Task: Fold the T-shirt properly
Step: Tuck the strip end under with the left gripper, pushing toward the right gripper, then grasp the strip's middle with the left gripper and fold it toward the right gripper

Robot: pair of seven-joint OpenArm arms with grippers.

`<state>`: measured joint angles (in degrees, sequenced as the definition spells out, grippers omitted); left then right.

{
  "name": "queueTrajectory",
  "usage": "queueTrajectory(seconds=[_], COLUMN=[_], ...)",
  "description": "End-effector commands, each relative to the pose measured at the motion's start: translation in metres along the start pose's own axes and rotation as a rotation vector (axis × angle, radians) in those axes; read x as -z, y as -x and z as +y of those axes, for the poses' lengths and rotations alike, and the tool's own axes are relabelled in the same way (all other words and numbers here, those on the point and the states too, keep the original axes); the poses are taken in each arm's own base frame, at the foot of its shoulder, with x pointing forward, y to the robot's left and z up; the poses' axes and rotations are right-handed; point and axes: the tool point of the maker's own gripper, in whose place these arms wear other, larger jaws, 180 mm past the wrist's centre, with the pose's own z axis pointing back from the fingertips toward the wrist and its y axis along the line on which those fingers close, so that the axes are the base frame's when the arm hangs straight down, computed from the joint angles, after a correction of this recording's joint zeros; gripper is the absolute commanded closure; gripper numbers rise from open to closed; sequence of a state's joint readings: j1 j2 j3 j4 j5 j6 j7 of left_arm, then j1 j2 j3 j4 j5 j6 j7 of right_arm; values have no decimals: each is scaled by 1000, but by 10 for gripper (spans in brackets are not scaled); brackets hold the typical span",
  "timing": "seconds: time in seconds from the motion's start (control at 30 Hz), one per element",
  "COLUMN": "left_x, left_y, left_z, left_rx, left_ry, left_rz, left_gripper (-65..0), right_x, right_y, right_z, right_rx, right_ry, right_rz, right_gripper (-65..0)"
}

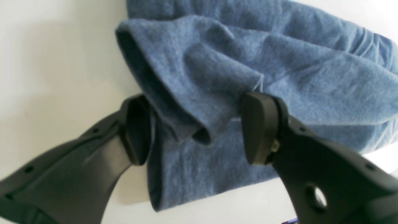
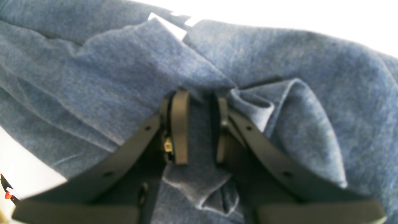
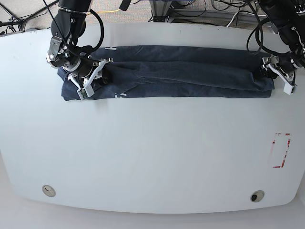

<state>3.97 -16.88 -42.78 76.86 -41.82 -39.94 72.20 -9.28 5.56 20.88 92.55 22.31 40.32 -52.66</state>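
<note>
The T-shirt (image 3: pixel 181 71) lies as a long dark blue band across the far part of the white table (image 3: pixel 152 152), folded lengthwise. At its left end in the base view, my right gripper (image 3: pixel 95 78) is down on the cloth. The right wrist view shows that gripper (image 2: pixel 200 130) with narrow jaws, shut on a bunched ridge of T-shirt (image 2: pixel 108 77) fabric. My left gripper (image 3: pixel 279 74) sits at the band's other end. In the left wrist view it (image 1: pixel 197 130) is open wide, straddling a loose rolled edge of the T-shirt (image 1: pixel 279 62) without squeezing it.
A red-outlined rectangle (image 3: pixel 281 150) is marked on the table near its right edge. Two small round fittings (image 3: pixel 47 191) (image 3: pixel 257 196) sit by the front edge. Cables and stands crowd the floor behind the far edge.
</note>
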Motion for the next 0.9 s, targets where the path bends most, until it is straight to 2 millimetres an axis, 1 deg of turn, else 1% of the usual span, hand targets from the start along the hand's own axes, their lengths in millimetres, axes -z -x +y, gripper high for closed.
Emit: queueTrajectory(seconds=[0.0, 0.03, 0.13, 0.2, 0.33, 0.43, 0.53, 0.67, 0.77, 0.83, 0.87], left_x=[-6, -7, -7, -7, -11, -19, -26, -33, -35, -31, -28], left_y=[-10, -10, -15, -16, -18, -28, -31, -45, -48, -45, -44], left_z=[4, 5, 5, 5, 8, 7, -2, -38, -69, -97, -107], left_rx=[20, 18, 17, 18, 42, 100, 160, 332, 454, 544, 573], left_ry=[-15, -17, -17, -18, -46, -89, -119, -119, -97, -53, -33], left_rz=[-19, -24, -58, -63, -55, -66, -75, -88, -90, -77, -72], left_gripper=[-363, -332, -129, -50, -50, -50, -50, -50, -50, -50, -51], right_x=[-3, -3, -3, -3, -2, -2, -2, -2, -2, -2, -2], right_y=[9, 9, 9, 10, 11, 11, 11, 11, 11, 11, 11], right_z=[-7, -7, -7, -7, -7, -7, -7, -7, -7, -7, -7], right_rx=[-15, -15, -15, -15, -14, -14, -14, -14, -14, -14, -14], right_ry=[31, 31, 31, 31, 30, 30, 30, 30, 30, 30, 30], right_rz=[55, 55, 55, 57, 58, 58, 58, 58, 59, 59, 59], right_gripper=[-117, -117, -117, -117, -117, -117, -117, -117, -117, -117, -117])
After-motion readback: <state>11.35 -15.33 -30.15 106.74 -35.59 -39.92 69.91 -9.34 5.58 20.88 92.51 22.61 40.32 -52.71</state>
